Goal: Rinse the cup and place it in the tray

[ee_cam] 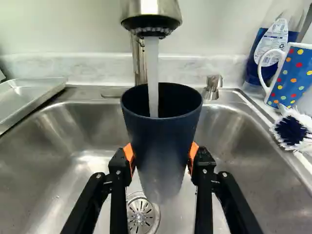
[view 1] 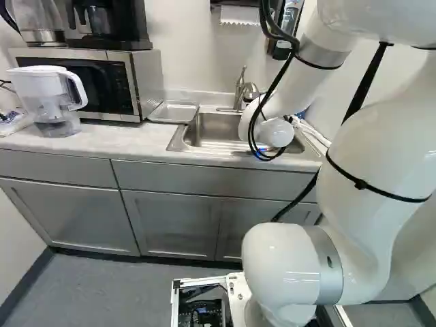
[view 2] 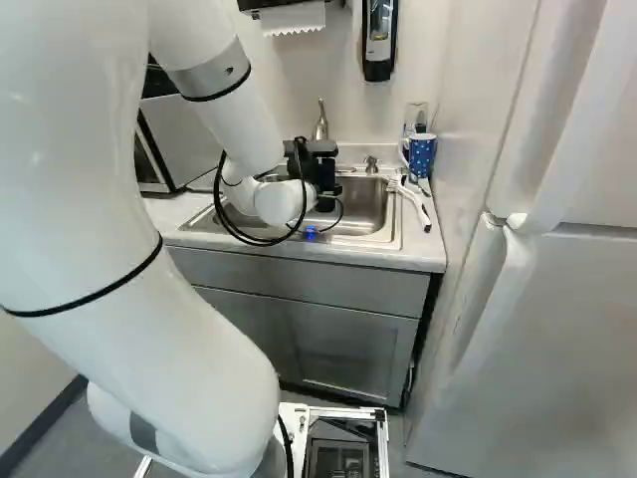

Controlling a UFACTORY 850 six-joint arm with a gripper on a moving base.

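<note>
1. The gripper [ee_cam: 161, 158] pinches the dark cup [ee_cam: 161, 141] upright between its pads [ee_cam: 129, 155], beneath the tap [ee_cam: 151, 12] ahead
2. The cup looks stiff and light, but likely slippery wet and heavier filling; opposite sides below the rim suit gripping
3. Only the wrist view shows water [ee_cam: 152, 68] entering; the left base view adds the microwave [view 1: 102, 85], left of the gripper beyond the tray [ee_cam: 31, 97]

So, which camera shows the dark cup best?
The wrist view: the cup shows whole there, between the fingers, under running water. It doesn't show in the left base view; in the right base view I can't make it out.
</note>
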